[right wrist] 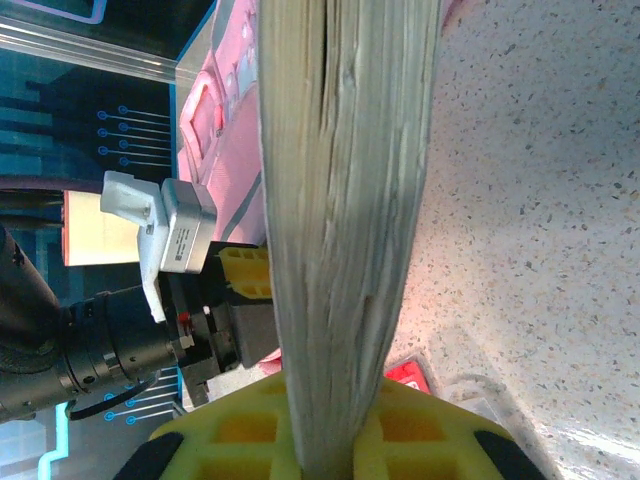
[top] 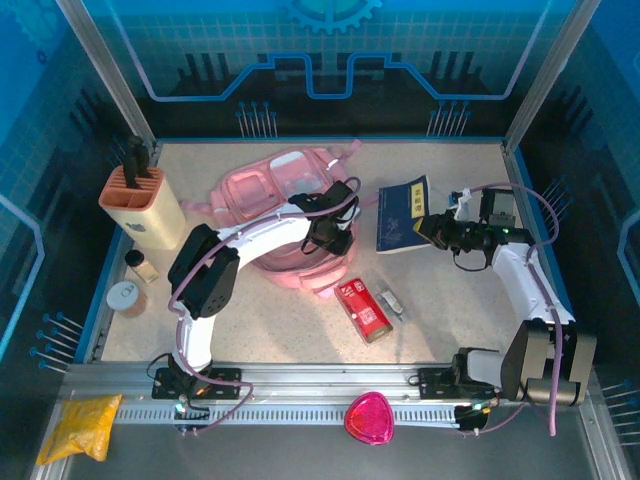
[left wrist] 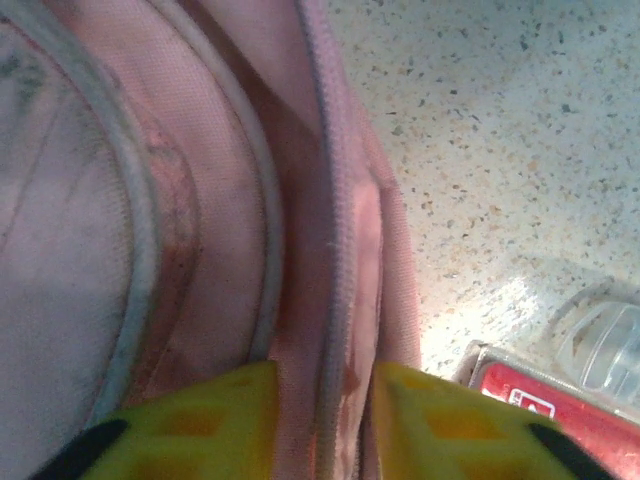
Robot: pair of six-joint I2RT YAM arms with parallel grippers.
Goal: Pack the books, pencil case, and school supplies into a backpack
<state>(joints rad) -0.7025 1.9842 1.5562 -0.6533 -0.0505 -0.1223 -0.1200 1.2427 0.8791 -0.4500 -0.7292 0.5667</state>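
**While the left hand nips the bag's rim, the right holds the book just beside it**

Since the navy book (top: 401, 212) is gripped along one side by the right hand (top: 427, 226), the coming move looks like a short carry to the robot's left, into the backpack (top: 262, 192). From above, the book sits just to the right of the backpack, close but apart from it. Its long axis points away from the arms, roughly level with the spot where the left hand (left wrist: 325, 425) works. That hand stands narrow, its yellow pads on either side of the backpack's zip edge (left wrist: 335, 250) with pink cloth between them. I judge it to be pinching the rim to lift the mouth open. How wide the mouth gapes cannot be told from these views. The right arm is plainly the nearer one for the book, and the left is busy with the bag.

The book has a dark blue cover with yellow print, and its pale page edges run slightly wavy between the right hand's pads. Whether its far edge rests on the counter (top: 470, 330) I cannot tell.

The backpack is soft and pink with clear pockets, lying flat at mid-counter. The red pencil case (top: 362, 308) and the small grey-white piece (top: 393, 300) lie side by side on the counter, nearer the arms, not yet packed.
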